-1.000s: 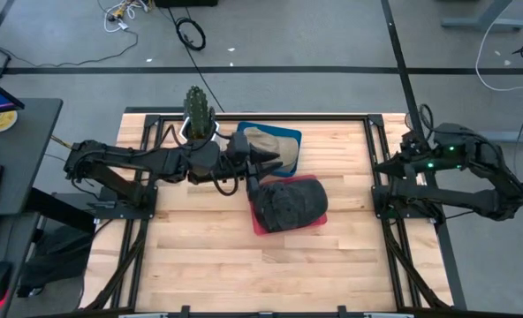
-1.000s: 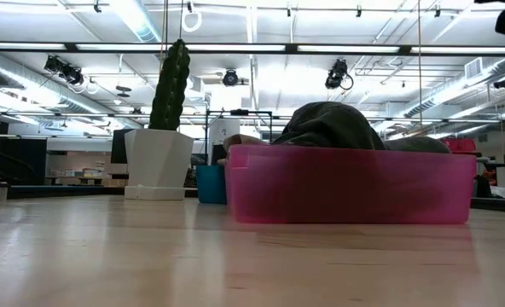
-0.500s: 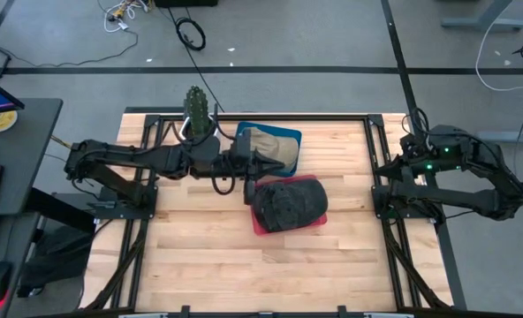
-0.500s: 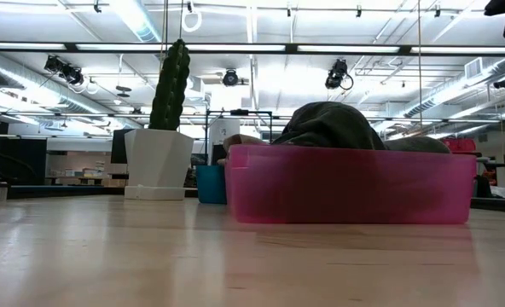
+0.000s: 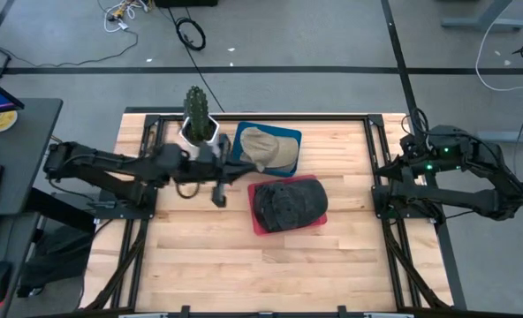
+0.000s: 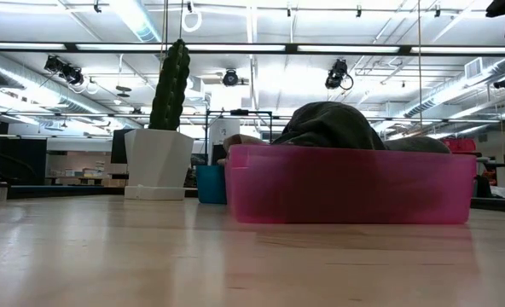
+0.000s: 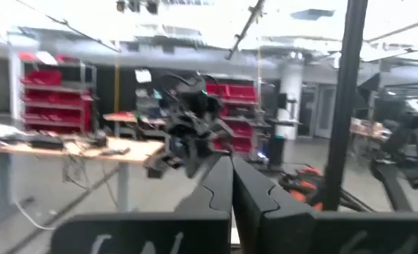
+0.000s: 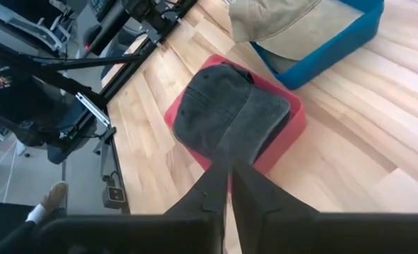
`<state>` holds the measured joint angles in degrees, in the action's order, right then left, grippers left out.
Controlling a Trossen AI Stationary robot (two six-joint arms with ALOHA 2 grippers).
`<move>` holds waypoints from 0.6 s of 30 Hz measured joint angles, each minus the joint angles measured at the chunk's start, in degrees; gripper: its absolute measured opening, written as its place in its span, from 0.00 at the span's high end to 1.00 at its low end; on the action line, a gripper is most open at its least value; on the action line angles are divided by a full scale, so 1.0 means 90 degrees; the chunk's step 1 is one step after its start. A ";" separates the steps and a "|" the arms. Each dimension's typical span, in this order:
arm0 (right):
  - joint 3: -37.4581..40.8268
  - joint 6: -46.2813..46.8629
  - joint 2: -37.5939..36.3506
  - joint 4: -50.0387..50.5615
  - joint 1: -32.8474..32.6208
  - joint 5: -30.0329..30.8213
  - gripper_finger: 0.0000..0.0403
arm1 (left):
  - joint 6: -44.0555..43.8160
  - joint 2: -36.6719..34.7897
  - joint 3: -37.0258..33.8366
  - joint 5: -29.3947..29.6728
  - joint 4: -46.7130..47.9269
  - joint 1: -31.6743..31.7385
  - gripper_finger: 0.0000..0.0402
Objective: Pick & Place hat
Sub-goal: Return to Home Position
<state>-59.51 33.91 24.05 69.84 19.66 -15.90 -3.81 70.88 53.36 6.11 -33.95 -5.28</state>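
A dark grey hat (image 5: pixel 286 203) lies in a red bin (image 5: pixel 260 226) mid-table; its crown (image 6: pixel 329 126) rises above the bin's rim. A tan hat (image 5: pixel 263 147) lies in a blue bin (image 5: pixel 290 136) just beyond it. My left gripper (image 5: pixel 229 170) is shut and empty, left of both bins and above the table; its own view shows the fingers (image 7: pixel 231 190) together and aimed at the room. My right gripper (image 5: pixel 409 150) waits shut at the table's right edge, its fingers (image 8: pixel 230 185) aimed down toward the dark hat (image 8: pixel 227 113).
A cactus in a white pot (image 5: pixel 197 119) stands at the far left of the table, close behind my left arm; it also shows in the low view (image 6: pixel 159 162). Bare wooden tabletop (image 5: pixel 270 274) stretches in front of the bins. Dark frame rails (image 5: pixel 138 247) border both sides.
My left gripper has shut and drawn back from the bins toward the table's left edge, tipping its fingers upward. Both hats lie unmoved in their bins. My right arm has kept its place.
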 joint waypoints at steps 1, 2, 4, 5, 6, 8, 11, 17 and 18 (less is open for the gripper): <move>0.0000 0.0010 0.0000 -0.0021 0.0000 0.0002 0.94 | 0.0078 -0.0195 -0.0208 0.0009 -0.0106 0.0028 1.00; 0.0000 0.0010 0.0000 -0.0053 0.0000 0.0000 0.94 | 0.0133 -0.0409 -0.0415 0.0019 -0.0156 0.0063 1.00; 0.0000 0.0010 0.0000 -0.0154 0.0002 0.0000 0.94 | 0.0152 -0.0833 -0.0768 0.0024 -0.0140 0.0158 1.00; 0.0000 0.0010 0.0000 -0.0200 0.0000 0.0000 0.94 | 0.0158 -0.1016 -0.0912 0.0021 -0.0162 0.0206 1.00; 0.0000 0.0010 0.0000 -0.0254 0.0001 0.0001 0.94 | 0.0172 -0.1220 -0.1078 0.0019 -0.0158 0.0253 1.00; 0.0000 0.0010 0.0000 -0.0383 0.0001 0.0000 0.95 | 0.0266 -0.1610 -0.1371 -0.0040 -0.0112 0.0352 1.00; 0.0000 0.0010 0.0000 -0.0520 0.0000 0.0000 0.94 | 0.0335 -0.2206 -0.1775 -0.0222 -0.0118 0.0556 1.00; 0.0000 0.0010 0.0000 -0.0529 0.0000 0.0000 0.94 | 0.0334 -0.3289 -0.2647 -0.0425 -0.0139 0.0817 1.00; 0.0000 0.0010 0.0000 -0.0530 0.0000 0.0000 0.94 | 0.0334 -0.3454 -0.2800 -0.0428 -0.0164 0.0848 1.00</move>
<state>-59.51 34.00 24.05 65.07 19.66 -15.90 -0.81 39.79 28.16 2.26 -35.42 2.35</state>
